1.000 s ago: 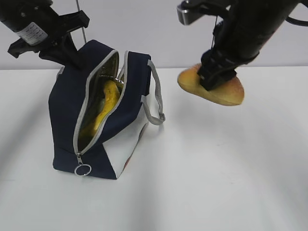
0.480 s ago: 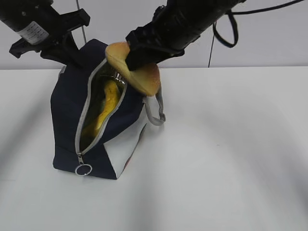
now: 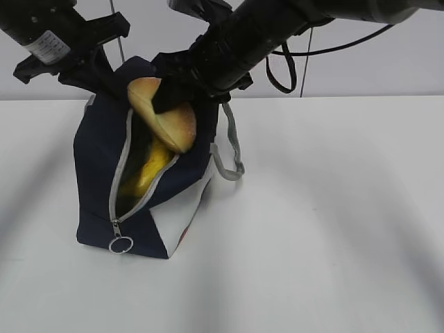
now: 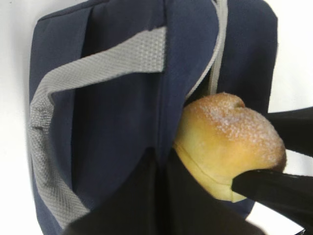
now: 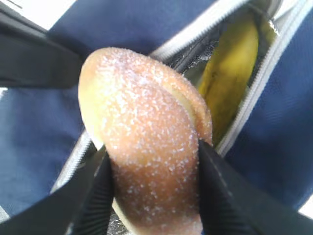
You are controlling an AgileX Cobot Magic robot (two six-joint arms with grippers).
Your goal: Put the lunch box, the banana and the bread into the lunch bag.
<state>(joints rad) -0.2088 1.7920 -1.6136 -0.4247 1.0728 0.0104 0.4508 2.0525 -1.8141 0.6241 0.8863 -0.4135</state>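
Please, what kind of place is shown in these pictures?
Probably a lab or test bench, not a kitchen: a bare white table, a plain pale wall behind, and two black robot arms working over a lunch bag, with cables hanging behind.

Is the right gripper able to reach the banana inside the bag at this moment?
Probably not: the right gripper is shut on the bread, which sits over the lunch bag opening above the banana.

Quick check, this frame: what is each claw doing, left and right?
Left claw: shut, pinching the lunch bag fabric at its top edge.
Right claw: closed on the bread, held at the bag's open zipper.
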